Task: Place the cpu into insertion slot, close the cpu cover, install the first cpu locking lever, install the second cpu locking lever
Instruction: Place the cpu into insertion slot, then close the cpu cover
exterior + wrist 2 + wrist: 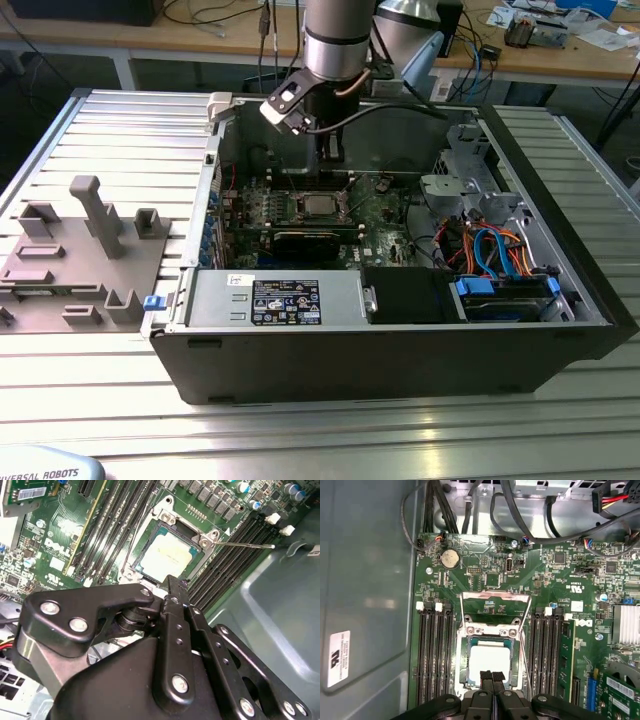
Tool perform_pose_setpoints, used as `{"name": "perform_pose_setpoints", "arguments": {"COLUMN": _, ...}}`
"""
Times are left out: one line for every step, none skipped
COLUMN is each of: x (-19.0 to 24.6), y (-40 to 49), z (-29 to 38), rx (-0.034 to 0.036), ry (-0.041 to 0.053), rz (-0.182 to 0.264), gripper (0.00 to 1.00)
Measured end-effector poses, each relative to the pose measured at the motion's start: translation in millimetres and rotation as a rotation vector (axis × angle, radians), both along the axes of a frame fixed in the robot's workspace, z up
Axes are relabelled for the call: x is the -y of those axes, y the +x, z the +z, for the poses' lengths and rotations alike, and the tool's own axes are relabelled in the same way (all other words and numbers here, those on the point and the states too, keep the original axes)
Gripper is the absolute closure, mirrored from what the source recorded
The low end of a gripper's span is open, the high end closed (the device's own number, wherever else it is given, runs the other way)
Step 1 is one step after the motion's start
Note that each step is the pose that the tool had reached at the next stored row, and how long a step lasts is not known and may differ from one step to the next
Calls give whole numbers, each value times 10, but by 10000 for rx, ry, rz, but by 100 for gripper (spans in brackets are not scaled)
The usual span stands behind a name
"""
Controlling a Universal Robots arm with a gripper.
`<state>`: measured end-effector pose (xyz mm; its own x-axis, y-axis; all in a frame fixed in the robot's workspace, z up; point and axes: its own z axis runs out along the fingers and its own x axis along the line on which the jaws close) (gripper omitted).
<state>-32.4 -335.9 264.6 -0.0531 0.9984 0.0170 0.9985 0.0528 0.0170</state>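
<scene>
The cpu (489, 661) (167, 555), a pale silver square, lies flat in the insertion slot (465, 652) on the green motherboard (485, 575). The cpu cover (495, 596), a thin silver frame, stands swung up at one end of the slot, with the board visible through its window. A thin locking lever (247, 544) sticks out sideways over the black memory slots. My gripper (492, 676) (172, 587) hangs just above the cpu's near edge, its black fingertips pressed together with nothing between them. In the exterior view the gripper (330, 152) hovers over the cpu (318, 207) inside the open case.
Black memory slots (434, 655) flank the slot on both sides. Cable bundles (445, 510) run along the case wall. A power supply (275, 298) and a drive bay with blue and orange cables (495, 255) fill the near side. A grey fixture plate (75, 250) lies at the exterior view's left.
</scene>
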Motion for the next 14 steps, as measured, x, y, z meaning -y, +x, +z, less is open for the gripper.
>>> {"name": "perform_pose_setpoints", "arguments": {"x": 0, "y": 0, "z": 15, "rx": 0, "ry": -1, "rz": 1, "gripper": 89}}
{"name": "perform_pose_setpoints", "arguments": {"x": 0, "y": 0, "z": 32, "rx": 0, "ry": 0, "rz": 0, "gripper": 89}}
{"name": "perform_pose_setpoints", "arguments": {"x": 0, "y": 0, "z": 49, "rx": 0, "ry": 0, "rz": 0, "gripper": 89}}
{"name": "perform_pose_setpoints", "arguments": {"x": 0, "y": 0, "z": 85, "rx": 0, "ry": 0, "rz": 0, "gripper": 89}}
{"name": "perform_pose_setpoints", "arguments": {"x": 0, "y": 0, "z": 115, "rx": 0, "ry": -1, "rz": 0, "gripper": 89}}
{"name": "perform_pose_setpoints", "arguments": {"x": 0, "y": 0, "z": 131, "rx": 0, "ry": 0, "rz": 0, "gripper": 89}}
{"name": "perform_pose_setpoints", "arguments": {"x": 0, "y": 0, "z": 147, "rx": 0, "ry": 0, "rz": 0, "gripper": 89}}
{"name": "perform_pose_setpoints", "arguments": {"x": 0, "y": 0, "z": 160, "rx": 0, "ry": 1, "rz": 0, "gripper": 89}}
{"name": "perform_pose_setpoints", "arguments": {"x": 0, "y": 0, "z": 166, "rx": 0, "ry": 1, "rz": 1, "gripper": 89}}
{"name": "perform_pose_setpoints", "arguments": {"x": 0, "y": 0, "z": 166, "rx": 1, "ry": 3, "rz": 1, "gripper": 89}}
{"name": "perform_pose_setpoints", "arguments": {"x": 0, "y": 0, "z": 167, "rx": 1, "ry": 1, "rz": 1, "gripper": 89}}
{"name": "perform_pose_setpoints", "arguments": {"x": 0, "y": 0, "z": 170, "rx": 0, "ry": 0, "rz": 1, "gripper": 89}}
{"name": "perform_pose_setpoints", "arguments": {"x": 0, "y": 0, "z": 172, "rx": 0, "ry": 1, "rz": 1, "gripper": 89}}
{"name": "perform_pose_setpoints", "arguments": {"x": 0, "y": 0, "z": 172, "rx": 0, "ry": 0, "rz": 1, "gripper": 89}}
